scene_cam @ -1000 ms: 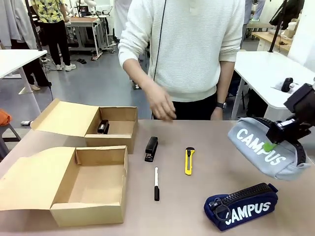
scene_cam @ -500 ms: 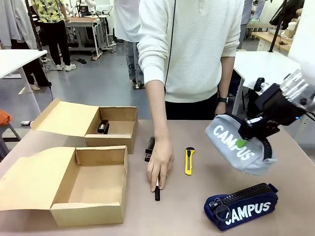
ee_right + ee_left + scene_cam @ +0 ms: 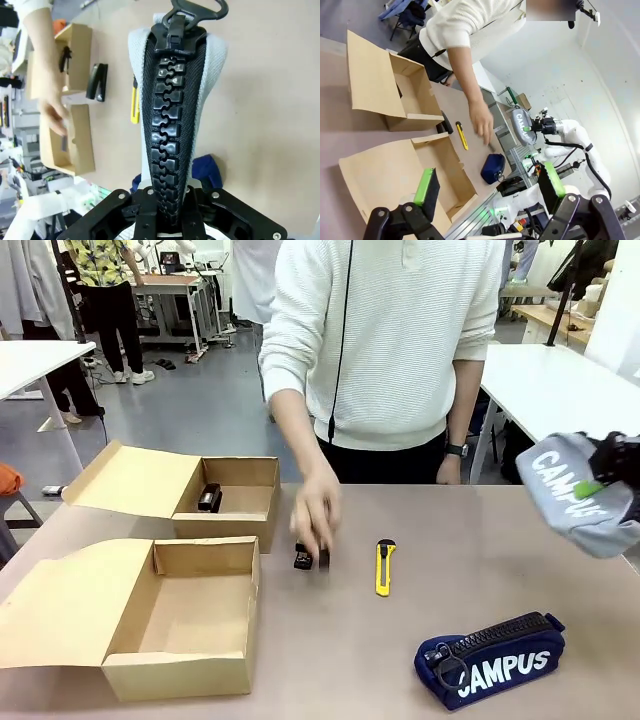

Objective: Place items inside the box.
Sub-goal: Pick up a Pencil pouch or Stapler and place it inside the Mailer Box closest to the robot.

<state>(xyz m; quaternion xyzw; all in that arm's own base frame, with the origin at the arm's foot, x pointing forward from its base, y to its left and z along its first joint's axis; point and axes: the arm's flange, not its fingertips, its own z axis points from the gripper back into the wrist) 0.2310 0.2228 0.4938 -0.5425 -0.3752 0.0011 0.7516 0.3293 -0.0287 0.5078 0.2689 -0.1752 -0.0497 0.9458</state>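
A tan surface [image 3: 450, 570] carries five things, clock directions read from the robot's side. At 8 o'clock sits the near box [image 3: 180, 672], open, flap spread toward 9. At 10 o'clock stands the far box [image 3: 225, 526], also open (its flap leans off toward 10). Toward 12 lies a black stapler [image 3: 302, 562], only its near end showing. Just beside it, at 1, lies a yellow utility knife [image 3: 385, 567], pointing 12 to 6. At 4 rests a navy pouch [image 3: 490, 658] lettered "CAMPUS".

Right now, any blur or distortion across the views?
Front view: the person's hand is motion-blurred, the grey pouch slightly soft. Left wrist view: wide-angle bend, table tilted. Right wrist view: zip sharp up close, hand smeared.
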